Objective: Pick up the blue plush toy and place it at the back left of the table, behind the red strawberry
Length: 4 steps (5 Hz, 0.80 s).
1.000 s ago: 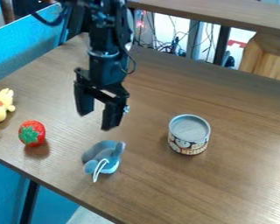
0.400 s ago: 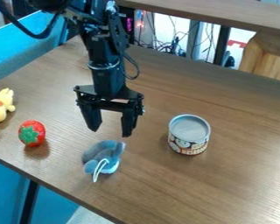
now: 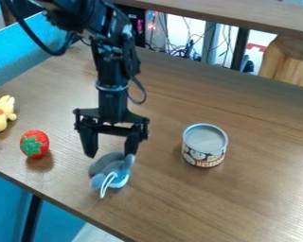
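Observation:
My gripper (image 3: 110,155) hangs open over the left half of the table, its two fingers wide apart. Just below it lies a small blue-grey plush toy (image 3: 119,173) with a white string loop. The right fingertip overlaps the toy's upper edge in the view; whether they touch, I cannot tell. To the left of the gripper is a red strawberry (image 3: 35,143) with a green leafy top. A round can (image 3: 205,145) with a grey lid stands upright to the right. The yellow plush toy (image 3: 1,114) rests at the far left.
The brown wooden table (image 3: 255,189) has its front edge running diagonally along the lower left. A blue surface (image 3: 27,52) borders it at the upper left. Behind the table are a raised wooden shelf (image 3: 230,14), cables and a wooden block.
The gripper has turned to face the camera, then come lower and slightly left, nearer the blue-grey toy. The toys and the can have stayed put.

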Motion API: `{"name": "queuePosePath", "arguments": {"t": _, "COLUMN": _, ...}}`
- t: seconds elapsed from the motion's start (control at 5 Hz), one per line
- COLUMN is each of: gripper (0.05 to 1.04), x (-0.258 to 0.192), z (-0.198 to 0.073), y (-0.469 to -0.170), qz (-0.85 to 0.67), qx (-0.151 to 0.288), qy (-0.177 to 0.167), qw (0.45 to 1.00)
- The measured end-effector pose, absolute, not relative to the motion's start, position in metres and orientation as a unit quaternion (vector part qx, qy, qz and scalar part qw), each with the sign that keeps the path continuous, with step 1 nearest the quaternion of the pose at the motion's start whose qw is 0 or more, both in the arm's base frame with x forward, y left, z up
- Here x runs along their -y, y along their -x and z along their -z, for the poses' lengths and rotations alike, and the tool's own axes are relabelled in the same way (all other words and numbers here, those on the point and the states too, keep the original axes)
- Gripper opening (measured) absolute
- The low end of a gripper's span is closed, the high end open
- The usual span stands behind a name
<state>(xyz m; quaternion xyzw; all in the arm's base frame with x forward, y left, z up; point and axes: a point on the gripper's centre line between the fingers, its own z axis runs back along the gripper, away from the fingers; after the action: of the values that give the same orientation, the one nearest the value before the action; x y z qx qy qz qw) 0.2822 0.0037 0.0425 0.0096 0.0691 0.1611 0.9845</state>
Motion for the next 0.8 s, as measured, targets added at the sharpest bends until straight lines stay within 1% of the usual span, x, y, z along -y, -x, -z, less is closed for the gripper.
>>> {"name": "queuePosePath", "arguments": {"t": 0.2, "gripper": 1.005, "x": -0.012, "z": -0.023, "y": -0.277, "qz": -0.171, "qx": -0.151, "qy": -0.061, "qw": 0.972}}
{"name": "queuePosePath", "arguments": {"t": 0.4, "gripper": 0.974, "x": -0.007, "z": -0.02, "y": -0.279, "qz": -0.151, "qx": -0.151, "qy": -0.095, "qw": 0.972}}
{"name": "queuePosePath", "arguments": {"t": 0.6, "gripper": 0.743, "x": -0.001, "z": -0.02, "y": -0.273, "qz": -0.141, "qx": -0.145, "qy": -0.097, "qw": 0.975}}
{"name": "queuePosePath", "arguments": {"t": 0.8, "gripper": 0.568, "x": 0.0, "z": -0.024, "y": -0.268, "qz": -0.102, "qx": -0.144, "qy": -0.09, "qw": 0.98}}
